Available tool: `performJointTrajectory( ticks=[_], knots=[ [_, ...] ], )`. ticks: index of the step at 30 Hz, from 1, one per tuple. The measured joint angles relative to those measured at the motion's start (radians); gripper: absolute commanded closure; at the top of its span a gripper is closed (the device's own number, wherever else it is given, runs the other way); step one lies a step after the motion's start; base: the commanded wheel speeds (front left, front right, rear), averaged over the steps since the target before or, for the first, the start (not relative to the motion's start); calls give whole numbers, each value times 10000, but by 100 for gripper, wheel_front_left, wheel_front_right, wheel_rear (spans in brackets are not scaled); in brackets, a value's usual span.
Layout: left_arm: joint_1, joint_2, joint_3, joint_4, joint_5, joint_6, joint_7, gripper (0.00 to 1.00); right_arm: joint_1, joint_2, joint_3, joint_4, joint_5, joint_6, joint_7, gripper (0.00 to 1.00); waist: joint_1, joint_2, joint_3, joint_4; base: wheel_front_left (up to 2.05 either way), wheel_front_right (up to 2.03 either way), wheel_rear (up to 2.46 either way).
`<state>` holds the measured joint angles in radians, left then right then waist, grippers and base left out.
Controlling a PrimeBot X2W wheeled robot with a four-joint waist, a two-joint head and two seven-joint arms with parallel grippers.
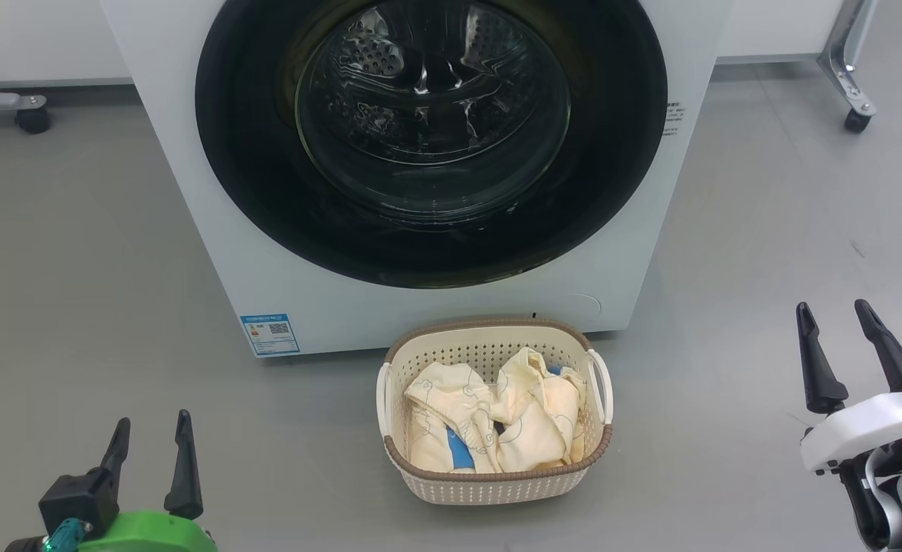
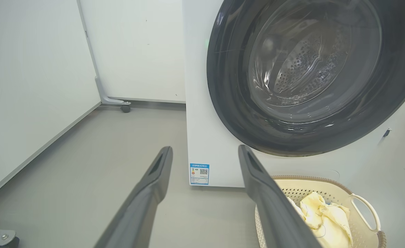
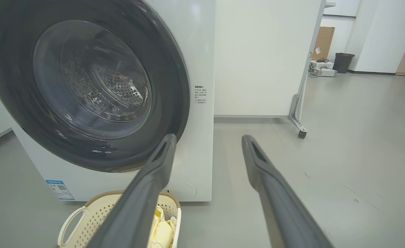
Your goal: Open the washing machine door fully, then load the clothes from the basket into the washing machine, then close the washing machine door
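The white washing machine (image 1: 190,153) stands ahead with its round black-rimmed door (image 1: 431,230) shut flat against the front; the steel drum shows through the glass. On the floor just in front sits the cream basket (image 1: 489,491) holding pale yellow clothes (image 1: 489,418) with a bit of blue cloth. My left gripper (image 1: 152,429) is open low at the left, well away from the basket. My right gripper (image 1: 834,316) is open at the right, also apart from it. In the wrist views the door (image 2: 230,103) (image 3: 174,103) and basket (image 2: 360,220) (image 3: 85,220) lie beyond the empty fingers.
Grey floor spreads on both sides of the machine. White partition panels on castor feet (image 1: 853,115) (image 1: 33,115) stand behind it at right and left. A blue label (image 1: 270,333) marks the washer's lower left corner. A bin and boxes (image 3: 343,62) sit far off.
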<state>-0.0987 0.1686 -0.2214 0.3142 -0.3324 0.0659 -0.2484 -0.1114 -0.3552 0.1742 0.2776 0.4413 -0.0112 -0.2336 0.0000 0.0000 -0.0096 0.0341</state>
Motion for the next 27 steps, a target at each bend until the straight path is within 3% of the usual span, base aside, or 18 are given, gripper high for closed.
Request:
performJointTrajectory(
  ticks=[27],
  knots=[
    [0,-52,184,-174,332,0,0,0,0,67,169,213,268,111,270,0,0,0,-9,6,0,0,0]
  ],
)
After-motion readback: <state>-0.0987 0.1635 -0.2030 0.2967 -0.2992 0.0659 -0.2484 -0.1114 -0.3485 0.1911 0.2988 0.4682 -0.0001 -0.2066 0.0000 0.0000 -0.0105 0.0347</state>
